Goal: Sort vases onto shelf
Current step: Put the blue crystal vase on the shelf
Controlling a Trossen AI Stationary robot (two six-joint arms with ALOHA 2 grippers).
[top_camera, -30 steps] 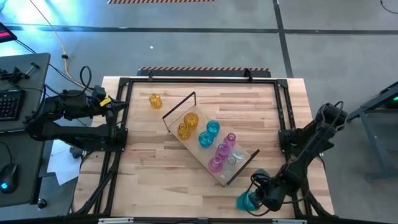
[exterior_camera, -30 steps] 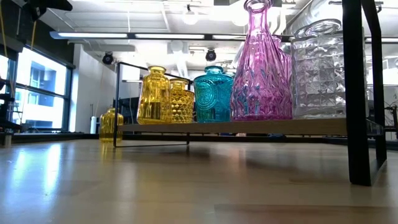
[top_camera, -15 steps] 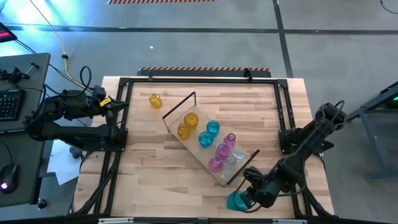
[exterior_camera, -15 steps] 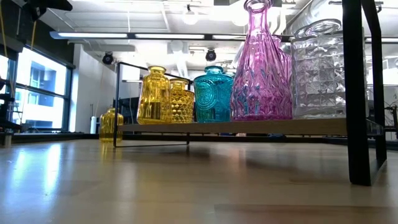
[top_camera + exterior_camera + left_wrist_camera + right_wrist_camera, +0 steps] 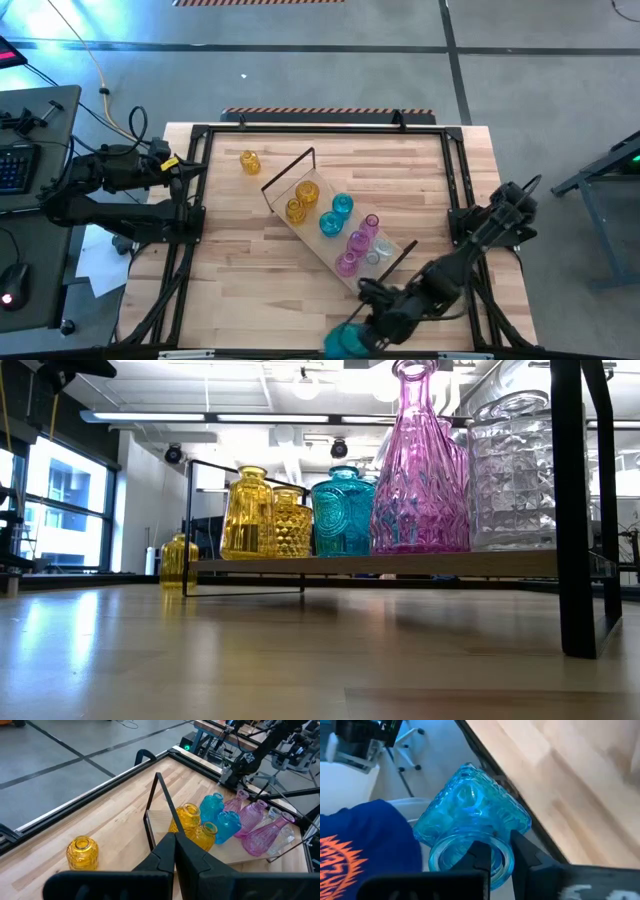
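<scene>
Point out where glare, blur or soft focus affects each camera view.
High view: blue-white glare on the floor at the top left corner. Low view: ceiling lights and bright windows backlight the vases on the shelf, so the pink vase glows; the near tabletop is soft. Right wrist view: the blue vase in the right gripper is sharp, the wood behind blurred. Left wrist view: evenly lit.

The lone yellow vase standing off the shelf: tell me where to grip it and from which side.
Take the lone yellow vase by its narrow neck, coming straight down from above. It stands upright on the table with its mouth open upward, and its ribbed body looks wide for the fingers. The left gripper, shut, is the nearer one; the shelf lies well aside.
</scene>
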